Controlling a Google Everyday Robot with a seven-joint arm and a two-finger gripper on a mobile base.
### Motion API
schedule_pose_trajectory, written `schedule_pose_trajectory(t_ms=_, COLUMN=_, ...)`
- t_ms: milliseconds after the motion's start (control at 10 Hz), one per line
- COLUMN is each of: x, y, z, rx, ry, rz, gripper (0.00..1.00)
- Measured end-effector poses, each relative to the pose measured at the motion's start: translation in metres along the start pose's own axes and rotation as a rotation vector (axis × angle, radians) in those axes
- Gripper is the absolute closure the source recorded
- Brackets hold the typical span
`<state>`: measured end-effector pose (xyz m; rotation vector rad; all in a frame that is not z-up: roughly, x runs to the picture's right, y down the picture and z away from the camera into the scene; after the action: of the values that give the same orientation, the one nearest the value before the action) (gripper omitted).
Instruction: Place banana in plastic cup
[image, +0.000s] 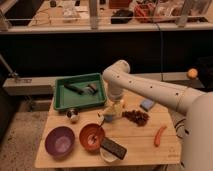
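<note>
My gripper (113, 109) hangs from the white arm that reaches in from the right, and sits low over the middle of the wooden table (145, 150). Its jaws stand open. There is a pale-yellow shape right under the wrist; I cannot tell whether it is part of the gripper itself or something else, such as the banana. Just left of the gripper is a small light-blue thing that may be the plastic cup (102, 116), partly hidden by the wrist.
A green tray (62, 97) holding dark items stands at the back left. At the front are a purple bowl (60, 141), a red-orange bowl (92, 136) and a dark flat device (114, 148). A dark red cluster (136, 116), a blue pad (147, 104) and an orange-red sausage piece (160, 135) lie to the right.
</note>
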<state>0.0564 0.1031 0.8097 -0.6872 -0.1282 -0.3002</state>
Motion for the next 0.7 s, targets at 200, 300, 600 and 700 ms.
schedule_pose_trajectory(t_ms=200, x=-0.0024, y=-0.0011, z=0.0003, rx=0.001, ry=-0.001, rz=-0.004, gripper=0.2)
schedule_pose_trajectory(t_ms=300, x=-0.0018, y=-0.0007, z=0.0001, rx=0.0, ry=-0.001, rz=-0.003, gripper=0.2)
schedule_pose_trajectory(t_ms=600, x=-0.0003, y=0.0, z=0.0001, rx=0.0, ry=-0.002, rz=0.0, gripper=0.2)
schedule_pose_trajectory(t_ms=700, x=-0.0009, y=-0.0002, z=0.0002, rx=0.0, ry=-0.002, rz=-0.001, gripper=0.2)
